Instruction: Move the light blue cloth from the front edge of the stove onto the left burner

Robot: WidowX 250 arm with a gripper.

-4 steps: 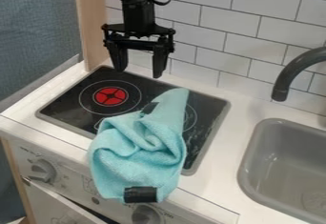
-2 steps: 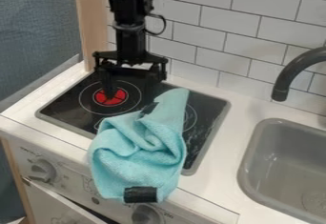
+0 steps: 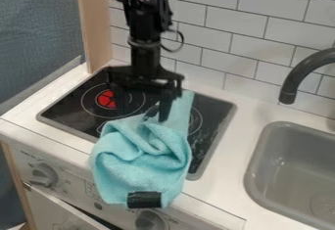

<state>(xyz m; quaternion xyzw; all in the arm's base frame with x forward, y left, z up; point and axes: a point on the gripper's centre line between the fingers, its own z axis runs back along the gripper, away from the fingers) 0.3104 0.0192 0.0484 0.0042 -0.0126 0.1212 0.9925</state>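
I moved the gripper, spread, toward 6 o'clock to the cloth's 12 o'clock side; cloth seemed reachable, ungripped.

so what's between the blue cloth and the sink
Part of the black cooktop and a strip of white counter lie between the cloth and the sink in the camera view.

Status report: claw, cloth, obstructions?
Claw open, at far end of cloth, contact unclear. Cloth bunched on stovetop, near end past the counter's front edge. Faucet off to the side.
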